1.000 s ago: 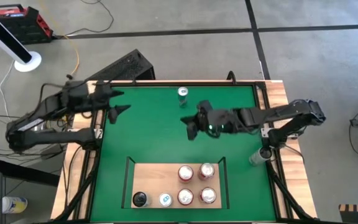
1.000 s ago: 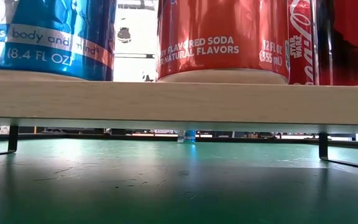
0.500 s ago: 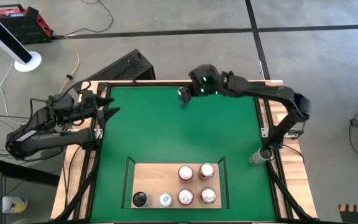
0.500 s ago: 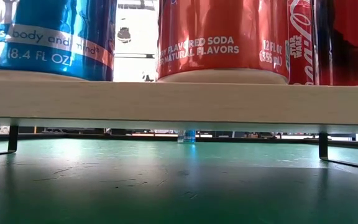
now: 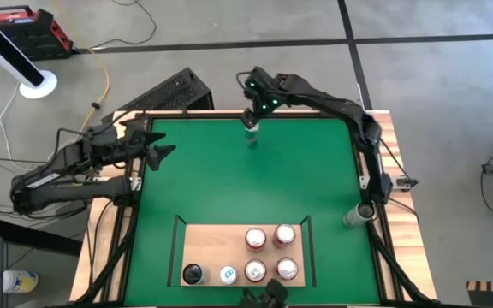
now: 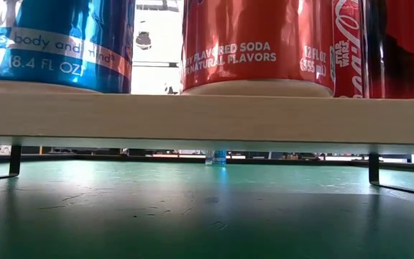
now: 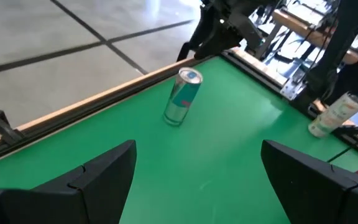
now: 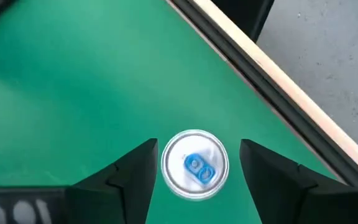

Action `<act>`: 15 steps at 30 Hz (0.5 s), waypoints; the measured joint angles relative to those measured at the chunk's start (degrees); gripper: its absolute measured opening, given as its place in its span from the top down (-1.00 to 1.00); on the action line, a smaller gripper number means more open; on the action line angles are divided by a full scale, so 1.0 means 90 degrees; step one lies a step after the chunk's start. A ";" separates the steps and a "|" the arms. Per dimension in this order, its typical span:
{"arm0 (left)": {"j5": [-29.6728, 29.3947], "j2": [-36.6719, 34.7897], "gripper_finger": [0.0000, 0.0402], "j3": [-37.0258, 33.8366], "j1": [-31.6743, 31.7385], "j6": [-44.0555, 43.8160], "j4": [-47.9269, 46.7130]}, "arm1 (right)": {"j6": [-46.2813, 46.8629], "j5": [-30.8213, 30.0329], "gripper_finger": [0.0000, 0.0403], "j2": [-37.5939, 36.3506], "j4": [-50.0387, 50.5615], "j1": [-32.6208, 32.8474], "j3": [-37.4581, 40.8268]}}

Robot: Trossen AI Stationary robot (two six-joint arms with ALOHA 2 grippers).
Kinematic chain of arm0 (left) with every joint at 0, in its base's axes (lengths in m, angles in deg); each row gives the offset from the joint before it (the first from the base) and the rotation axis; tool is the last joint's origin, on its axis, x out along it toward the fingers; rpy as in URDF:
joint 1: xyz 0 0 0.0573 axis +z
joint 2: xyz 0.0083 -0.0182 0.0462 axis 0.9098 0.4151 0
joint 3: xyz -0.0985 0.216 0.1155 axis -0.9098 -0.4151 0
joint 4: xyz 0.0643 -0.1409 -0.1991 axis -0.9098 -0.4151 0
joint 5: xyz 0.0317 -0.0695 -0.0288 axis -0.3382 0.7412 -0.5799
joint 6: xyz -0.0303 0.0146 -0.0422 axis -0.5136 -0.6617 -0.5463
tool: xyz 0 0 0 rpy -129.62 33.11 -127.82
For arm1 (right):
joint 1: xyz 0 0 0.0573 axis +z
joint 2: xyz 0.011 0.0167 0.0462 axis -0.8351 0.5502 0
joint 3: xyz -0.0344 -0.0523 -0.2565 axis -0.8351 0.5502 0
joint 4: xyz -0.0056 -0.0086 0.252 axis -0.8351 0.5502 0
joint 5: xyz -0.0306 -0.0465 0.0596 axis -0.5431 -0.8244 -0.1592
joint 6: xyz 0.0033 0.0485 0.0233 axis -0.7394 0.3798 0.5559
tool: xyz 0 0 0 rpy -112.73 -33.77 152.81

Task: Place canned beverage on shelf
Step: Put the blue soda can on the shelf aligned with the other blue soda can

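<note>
Hovering: right pincer [image 8: 194, 163] above slim silver-teal can [image 5: 251, 130], fingers spread either side of lid, not gripping. Can upright near far edge of green worktop [image 5: 229, 180], well apart from shelf [image 5: 212, 244]. Likely rigid, smooth, slippery; grip mid-body. Left pincer [image 5: 163, 147] wide, idle.

The middle of the green mat [image 5: 246, 184] lies bare between the slim can [image 5: 251, 135] near the far rail and the shelf [image 5: 242, 257] at the near edge. Six cans crowd the shelf; its back-left part stays free. A pale can [image 5: 355, 215] stands on the right border.
</note>
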 joint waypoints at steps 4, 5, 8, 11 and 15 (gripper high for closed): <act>0.0035 0.0181 -0.64 0.0000 0.0000 -0.0002 0.0080 | -0.0310 0.0000 -0.27 0.0457 0.0476 -0.0002 -0.0473; 0.0065 0.0199 -0.64 0.0000 0.0000 0.0000 0.0125 | -0.0342 0.0001 -0.27 0.0539 0.0539 -0.0001 -0.0543; 0.0070 0.0255 -0.64 0.0000 0.0000 0.0000 0.0149 | -0.0348 0.0001 -0.27 0.0588 0.0731 -0.0020 -0.0569; 0.0070 0.0271 -0.64 0.0000 0.0000 0.0009 0.0167 | -0.0351 -0.0004 -0.27 0.0564 0.0596 -0.0027 -0.0569; 0.0066 0.0276 -0.64 0.0000 0.0000 0.0044 0.0170 | -0.0346 -0.0004 -0.27 0.0541 0.0440 -0.0050 -0.0562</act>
